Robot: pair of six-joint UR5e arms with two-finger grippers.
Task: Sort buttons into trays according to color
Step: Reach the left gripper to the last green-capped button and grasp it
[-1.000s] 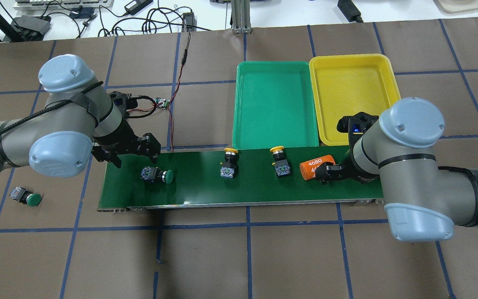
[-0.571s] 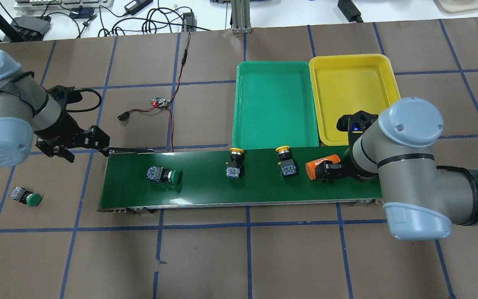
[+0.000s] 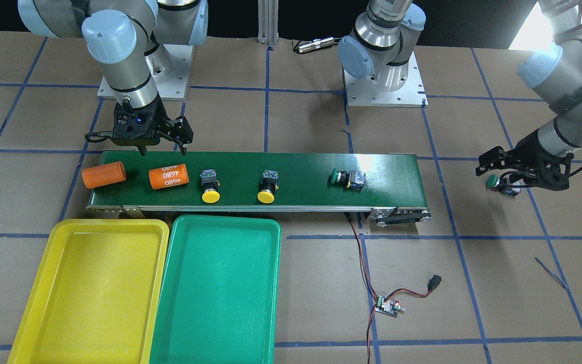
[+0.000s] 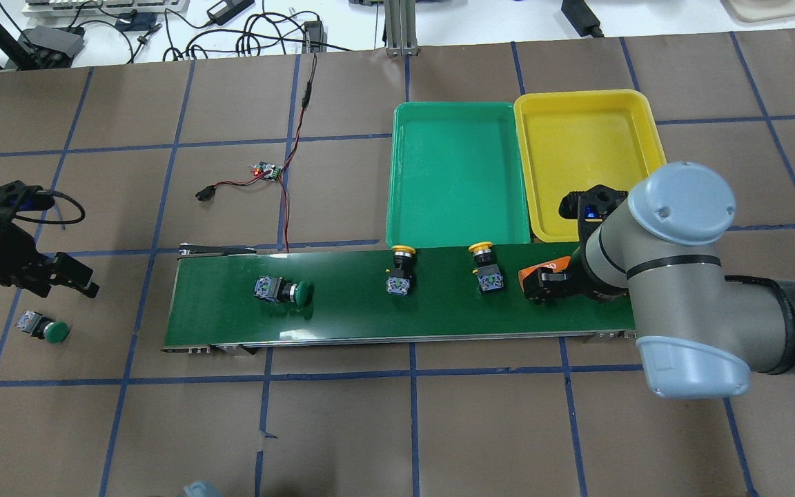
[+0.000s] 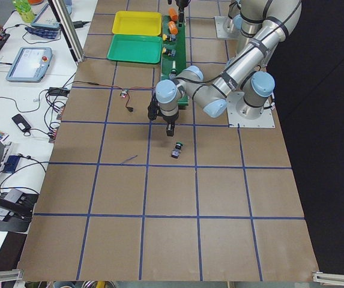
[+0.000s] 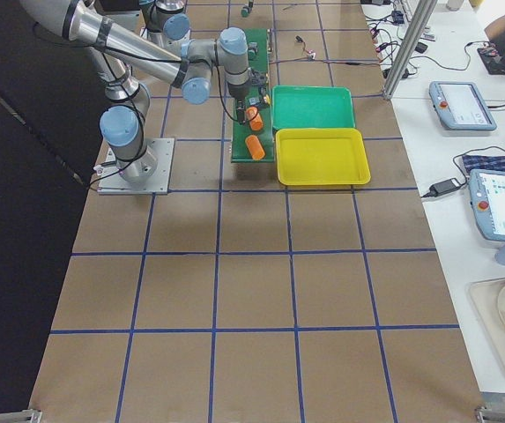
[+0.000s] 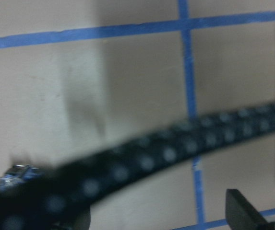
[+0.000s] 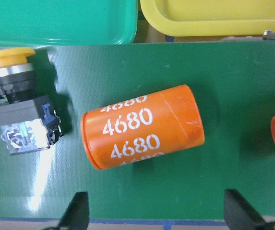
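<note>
Two yellow-capped buttons (image 4: 399,273) (image 4: 486,269) and one green-capped button (image 4: 283,292) lie on the dark green belt (image 4: 342,317). The other green button (image 4: 43,327) lies on the table left of the belt. The green tray (image 4: 458,172) and the yellow tray (image 4: 587,162) stand side by side behind the belt, both bare. My left gripper (image 4: 66,276) is open and empty, just above and behind the loose green button (image 3: 496,181). My right gripper (image 8: 159,213) is open over the belt, right by the orange "4680" cylinder (image 8: 142,127).
A second plain orange cylinder (image 3: 104,174) lies at the belt's end past the "4680" one. A small circuit board (image 4: 266,170) with red and black wires lies behind the belt's left part. A blurred cable (image 7: 142,163) crosses the left wrist view.
My left arm has swung left, away from the belt, to above the loose green button. The buttons and the "4680" cylinder on the belt have drifted right. My right gripper has stayed put.
</note>
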